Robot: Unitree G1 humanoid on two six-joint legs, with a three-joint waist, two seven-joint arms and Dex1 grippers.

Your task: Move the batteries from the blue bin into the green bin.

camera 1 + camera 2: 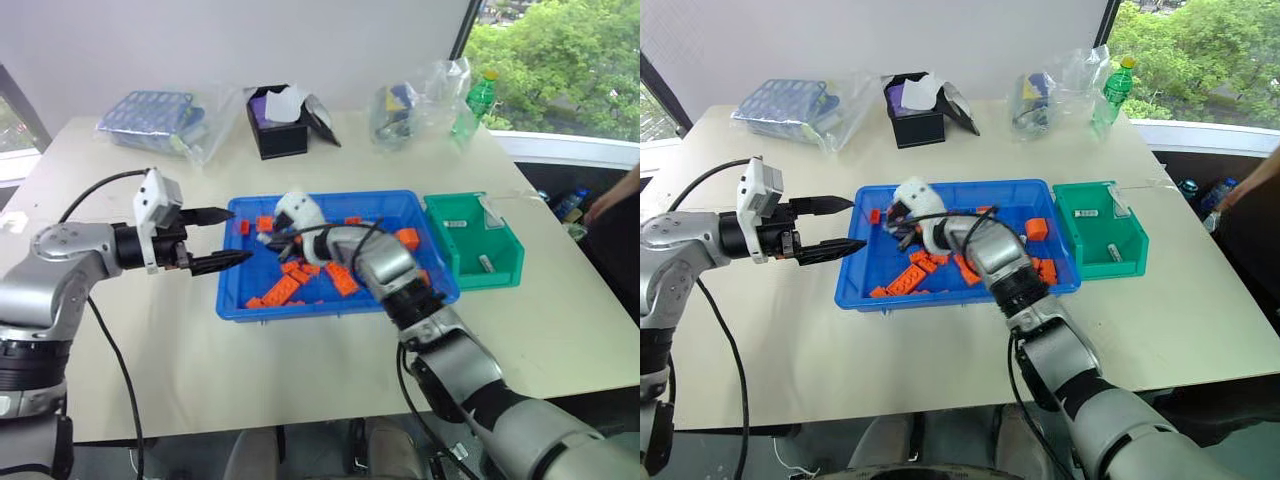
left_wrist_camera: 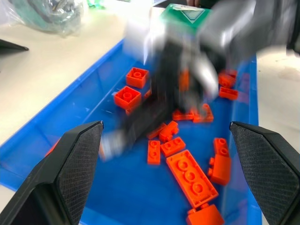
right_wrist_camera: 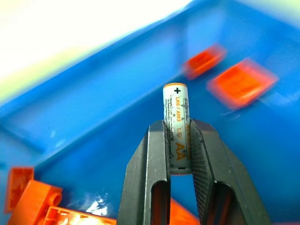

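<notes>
A silvery-white AA battery [image 3: 176, 108] stands upright between the fingers of my right gripper [image 3: 178, 136], which is shut on it. That gripper [image 1: 275, 240] hangs over the left part of the blue bin [image 1: 235, 300], just above the orange bricks [image 1: 290, 285]. My left gripper [image 1: 240, 235] is open and level at the blue bin's left rim, pointing across it towards the right gripper. The green bin [image 1: 505, 268] stands against the blue bin's right side, with two small silvery batteries [image 1: 485, 263] inside.
Along the table's far side are a bagged blue lattice basket [image 1: 150, 115], a black box [image 1: 277, 125], a clear bag [image 1: 415, 100] and a green bottle [image 1: 478, 100]. A person's hand [image 1: 615, 200] is at the right edge.
</notes>
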